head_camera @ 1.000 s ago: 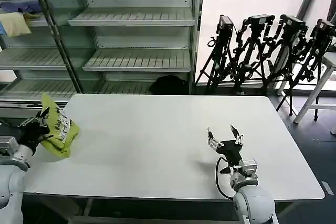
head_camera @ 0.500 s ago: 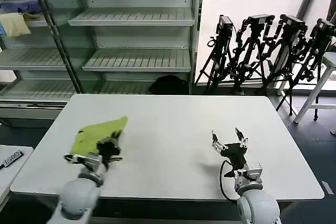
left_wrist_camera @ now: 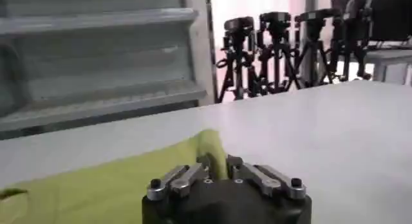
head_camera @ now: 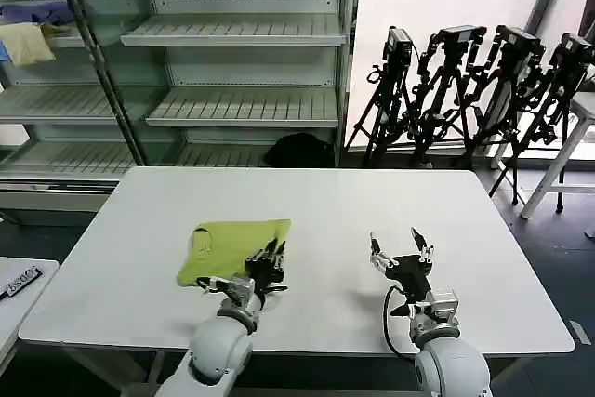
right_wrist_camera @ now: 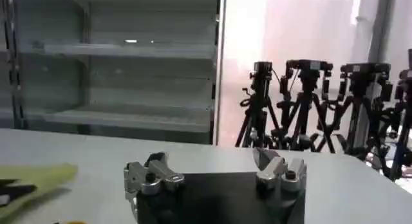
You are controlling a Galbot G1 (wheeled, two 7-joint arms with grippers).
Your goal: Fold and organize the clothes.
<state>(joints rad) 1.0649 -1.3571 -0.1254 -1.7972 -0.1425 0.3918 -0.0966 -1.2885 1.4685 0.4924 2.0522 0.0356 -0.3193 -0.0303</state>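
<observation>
We found the lime shirt (head_camera: 232,245) lying on the white table (head_camera: 307,202), left of centre and toward the near edge, flattened into a rough rectangle with its collar end to the left; our left gripper (head_camera: 267,261) sat at the shirt's near right corner, its fingers drawn close together with the fabric edge just in front of them in the left wrist view (left_wrist_camera: 215,170), though we could not tell for certain that cloth was pinched between them; our right gripper (head_camera: 400,250) hovered over bare table well to the right of the shirt, jaws spread wide and holding nothing, as the right wrist view confirmed (right_wrist_camera: 212,174); we judged the garment to be set down but not yet folded, so the step in hand was laying it out square before the first fold; to do that well, we thought the left gripper should let the corner settle flat rather than drag it, since thin fabric bunches easily; the right gripper would need to come across to the far right corner so both hands could lift one edge evenly; a lopsided lift would likely skew the fold; behind the table stood empty shelves (head_camera: 242,109) and a row of tripods (head_camera: 474,90).
</observation>
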